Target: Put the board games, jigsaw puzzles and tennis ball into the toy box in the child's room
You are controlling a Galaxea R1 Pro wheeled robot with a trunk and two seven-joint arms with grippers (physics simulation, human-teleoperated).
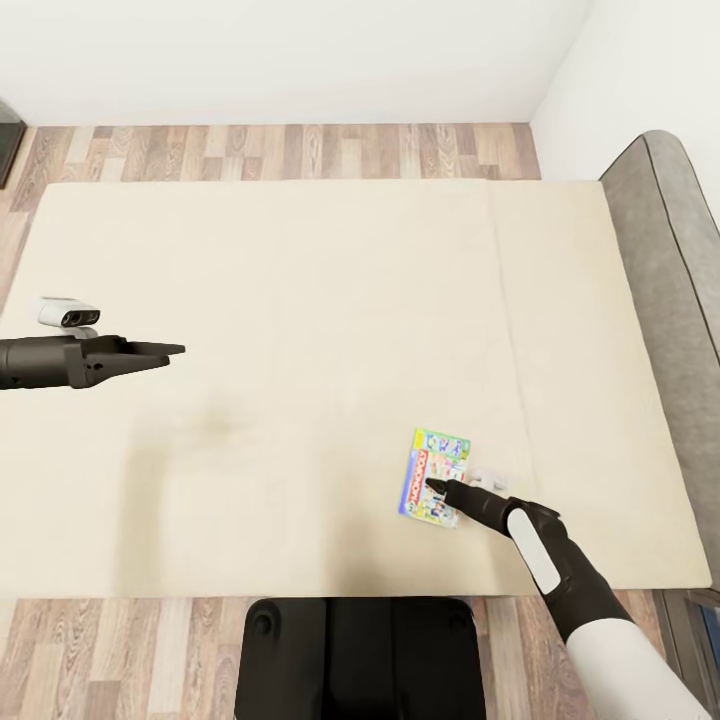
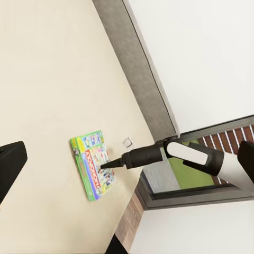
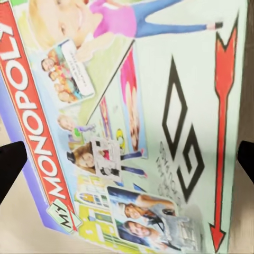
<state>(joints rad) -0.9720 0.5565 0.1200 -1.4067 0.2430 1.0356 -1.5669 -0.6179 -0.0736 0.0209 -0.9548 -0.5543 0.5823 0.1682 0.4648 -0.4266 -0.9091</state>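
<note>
Left gripper (image 1: 170, 352): dark, wedge-shaped, hangs over the left part of the bed (image 1: 300, 300), well clear of the game box. Its fingers are spread apart; the left wrist view shows two dark fingertips, one at each side edge of the picture. Nothing is in it.

Bed: wide, flat, plain beige mattress, matte, with a faint seam running front to back right of centre. Most of it is bare, lots of free space around both arms.

Monopoly box (image 1: 436, 477): thin flat rectangle, glossy printed cover, green/white with a red title band and a blue edge strip. It lies flat on the mattress, right of centre, near the front edge, slightly skewed to the bed's edges. A small white object (image 1: 488, 481) lies just beside its right side; can't tell what it is.

Right gripper (image 1: 437, 486): dark tapered tip, pointing down onto the box cover, at or just above it. In the right wrist view the two fingertips (image 3: 11, 166) sit at opposite edges of the picture with the cover between them, so the jaws are spread wide, holding nothing.

Right edge: padded grey headboard (image 1: 665, 280), rounded top corner, against a white wall (image 1: 640, 70).

Room: wood-plank floor (image 1: 280, 150) beyond the far edge of the bed and along the near edge, white wall behind.
</note>
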